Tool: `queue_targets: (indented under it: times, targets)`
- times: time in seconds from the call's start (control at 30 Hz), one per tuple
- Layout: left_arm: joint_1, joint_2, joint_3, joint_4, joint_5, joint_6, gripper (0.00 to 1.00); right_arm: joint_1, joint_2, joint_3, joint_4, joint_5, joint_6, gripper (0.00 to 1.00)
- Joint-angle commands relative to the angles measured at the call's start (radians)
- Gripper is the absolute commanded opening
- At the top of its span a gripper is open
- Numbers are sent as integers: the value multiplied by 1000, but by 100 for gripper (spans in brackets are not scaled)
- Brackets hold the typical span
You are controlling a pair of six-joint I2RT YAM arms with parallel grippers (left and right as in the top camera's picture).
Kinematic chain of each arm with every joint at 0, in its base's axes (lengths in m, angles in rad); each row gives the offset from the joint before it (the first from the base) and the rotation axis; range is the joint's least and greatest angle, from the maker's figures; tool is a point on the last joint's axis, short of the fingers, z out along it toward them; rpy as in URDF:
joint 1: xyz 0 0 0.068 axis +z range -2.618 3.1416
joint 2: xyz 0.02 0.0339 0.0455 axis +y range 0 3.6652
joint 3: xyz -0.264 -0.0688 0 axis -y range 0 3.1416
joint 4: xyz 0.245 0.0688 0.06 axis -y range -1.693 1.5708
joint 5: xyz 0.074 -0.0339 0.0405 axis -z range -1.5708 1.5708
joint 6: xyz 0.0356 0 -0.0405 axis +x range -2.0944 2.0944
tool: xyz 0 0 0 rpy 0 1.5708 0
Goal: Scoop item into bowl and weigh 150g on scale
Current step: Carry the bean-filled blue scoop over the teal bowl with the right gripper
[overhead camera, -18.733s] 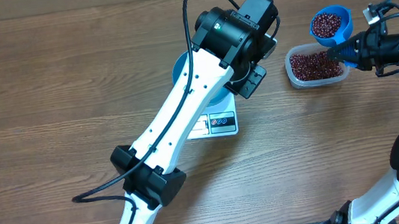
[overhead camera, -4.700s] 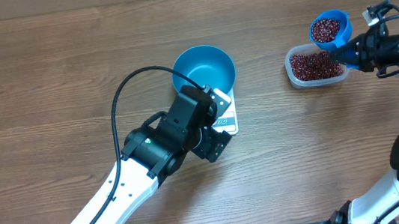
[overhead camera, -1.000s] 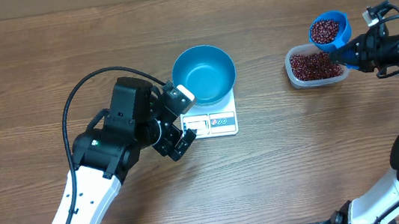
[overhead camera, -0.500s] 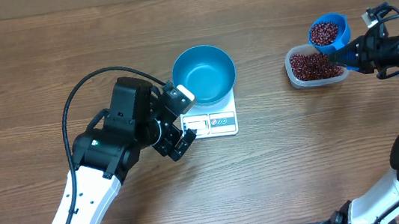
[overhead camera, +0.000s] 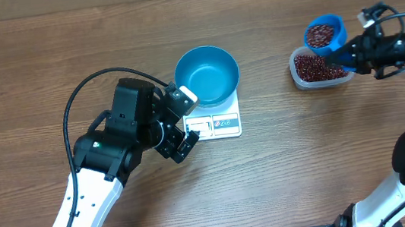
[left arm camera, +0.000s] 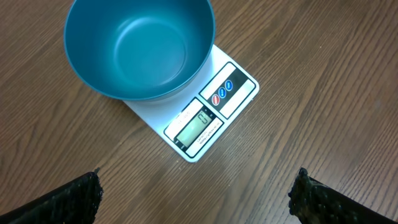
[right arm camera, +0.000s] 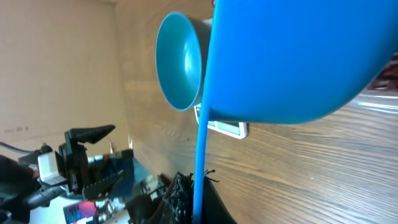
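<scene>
Beans (overhead camera: 320, 34) fill the blue scoop (overhead camera: 335, 23) by the tub (overhead camera: 293, 65) rim — the right gripper (overhead camera: 350, 54) clamps its handle, fingers mostly cut off in the wrist view. The left gripper (left arm camera: 199, 202), jaws spread wide, hangs near the bowl (left arm camera: 140, 46) on the scale (left arm camera: 233, 87) — display digits too small to read.

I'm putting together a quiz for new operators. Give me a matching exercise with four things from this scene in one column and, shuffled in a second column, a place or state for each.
Column 1
1. bowl
2. scoop
3. tub
4. left gripper

Column 2
A. open, beside the scale
B. standing on the table, holding beans
C. empty, on the scale
D. loaded with beans, handle in the shut right gripper

Pairs: 1-C, 2-D, 3-B, 4-A
</scene>
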Motion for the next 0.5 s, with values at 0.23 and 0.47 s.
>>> queue_targets:
  times: [0.23,0.47]
  targets:
    - [5,0,6,1,-2,-6,99,184,-36,41,2,-35,74,4]
    - [5,0,6,1,-2,-6,100,326,-36,71,21,-34,120,4]
